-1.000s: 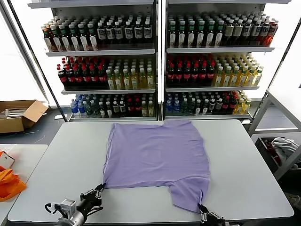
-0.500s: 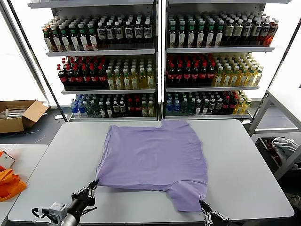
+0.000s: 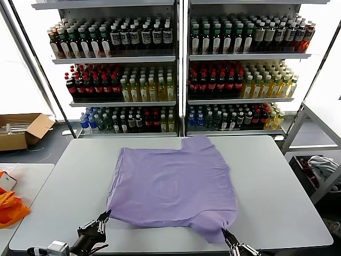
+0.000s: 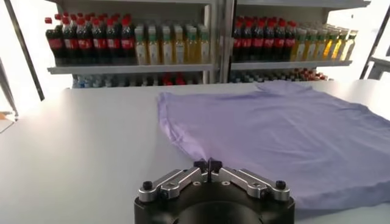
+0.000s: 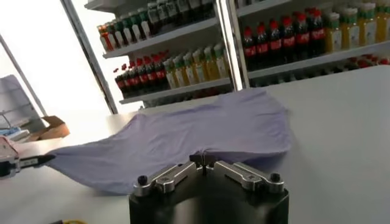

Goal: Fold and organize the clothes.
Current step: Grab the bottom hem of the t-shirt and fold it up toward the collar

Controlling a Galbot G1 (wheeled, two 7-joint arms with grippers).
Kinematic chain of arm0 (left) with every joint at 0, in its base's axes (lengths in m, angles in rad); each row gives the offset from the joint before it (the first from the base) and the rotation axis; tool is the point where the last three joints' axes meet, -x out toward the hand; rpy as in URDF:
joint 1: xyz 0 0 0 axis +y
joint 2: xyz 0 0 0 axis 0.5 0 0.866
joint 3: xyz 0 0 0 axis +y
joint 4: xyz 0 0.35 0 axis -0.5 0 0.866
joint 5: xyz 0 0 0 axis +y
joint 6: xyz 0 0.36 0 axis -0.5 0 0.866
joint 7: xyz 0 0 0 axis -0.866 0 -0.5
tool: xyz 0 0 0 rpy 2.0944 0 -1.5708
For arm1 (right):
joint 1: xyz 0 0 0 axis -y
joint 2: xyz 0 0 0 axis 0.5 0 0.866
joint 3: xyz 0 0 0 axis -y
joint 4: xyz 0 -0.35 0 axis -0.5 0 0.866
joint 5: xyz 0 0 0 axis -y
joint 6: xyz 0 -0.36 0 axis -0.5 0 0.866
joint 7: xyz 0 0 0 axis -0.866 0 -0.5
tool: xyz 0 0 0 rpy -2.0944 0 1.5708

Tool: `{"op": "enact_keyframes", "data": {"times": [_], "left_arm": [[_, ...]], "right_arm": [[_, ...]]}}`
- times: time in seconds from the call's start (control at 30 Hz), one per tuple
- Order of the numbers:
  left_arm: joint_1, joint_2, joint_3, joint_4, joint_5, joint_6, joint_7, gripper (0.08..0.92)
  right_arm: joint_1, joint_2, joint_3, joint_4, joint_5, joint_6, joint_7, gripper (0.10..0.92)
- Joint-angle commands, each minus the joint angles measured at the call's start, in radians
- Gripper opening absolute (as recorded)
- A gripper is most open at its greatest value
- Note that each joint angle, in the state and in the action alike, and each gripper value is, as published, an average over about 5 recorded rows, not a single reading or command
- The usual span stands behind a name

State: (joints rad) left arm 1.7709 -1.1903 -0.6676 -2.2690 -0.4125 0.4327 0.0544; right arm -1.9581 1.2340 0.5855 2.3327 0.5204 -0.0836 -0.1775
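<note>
Lavender T-shirt (image 3: 173,184) lies spread, plain side up, on grey surface (image 3: 277,181), centre, collar end toward right. Left tool (image 3: 103,217) at near-left hem corner, fingers pressed together, pinching shirt fabric; left wrist view shows fabric edge running into closed tips (image 4: 208,164). Right tool (image 3: 226,236) at near-right corner, fingers pressed together on shirt edge; fabric bunched there. Both tools raised at near surface edge. Cardboard box (image 3: 21,130) on floor far left; orange fabric (image 3: 10,208) on side table.
</note>
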Motion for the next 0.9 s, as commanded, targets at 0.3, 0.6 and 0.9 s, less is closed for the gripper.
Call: {"op": "enact_keyframes", "data": {"times": [0.3,0.6,0.9], "left_arm": [[-0.296,0.067,0.074,0.177,-0.125,0.011,-0.008,0.088],[-0.541,0.077,0.139,0.389,-0.312,0.051,-0.041,0.087],[-0.644,0.055,0.173,0.529,-0.321,0.074,-0.036,0.087]], "right_arm": [[0.48,-0.058,-0.038,-0.213,0.073,0.007,0.009,0.107],[0.736,-0.048,-0.116,-0.453,0.074,-0.008,0.046,0.107],[0.851,-0.061,-0.192,-0.598,0.047,-0.084,0.071,0.107]]}}
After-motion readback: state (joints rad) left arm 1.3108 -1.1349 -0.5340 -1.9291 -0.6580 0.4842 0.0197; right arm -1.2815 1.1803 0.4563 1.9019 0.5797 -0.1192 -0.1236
